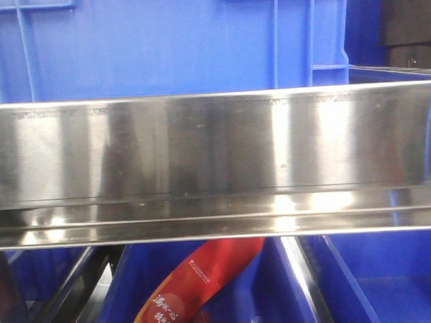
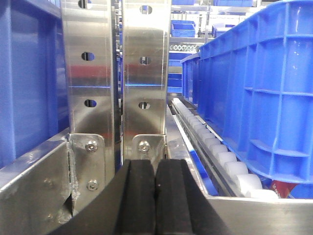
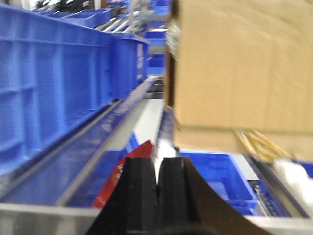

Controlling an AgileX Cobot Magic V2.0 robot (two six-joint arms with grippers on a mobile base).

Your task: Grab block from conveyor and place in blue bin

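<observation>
Blue plastic crates and polished steel framing fill every view here, a racked storage space with more small blue bins stacked far back. Down at the left gripper (image 2: 155, 196), the 2 black pads are pressed flat together with only a seam between them, holding nothing. Just beyond stand 2 upright steel posts (image 2: 117, 73) with punched holes, bolted to a steel frame rail (image 2: 34, 181); to the right, a line of white rollers (image 2: 222, 159) runs away under a large blue crate (image 2: 259, 93). Over at the right gripper (image 3: 158, 196), the pads are closed to a thin slit, empty too. Past them a red package (image 3: 128, 169) lies in a blue bin (image 3: 220, 178), a cardboard box (image 3: 244, 68) looms above, and the picture is blurred. The front camera sees a broad steel beam (image 1: 215, 143) across the middle, crate above, red package and bins below. No green block and no belt show in any view.
</observation>
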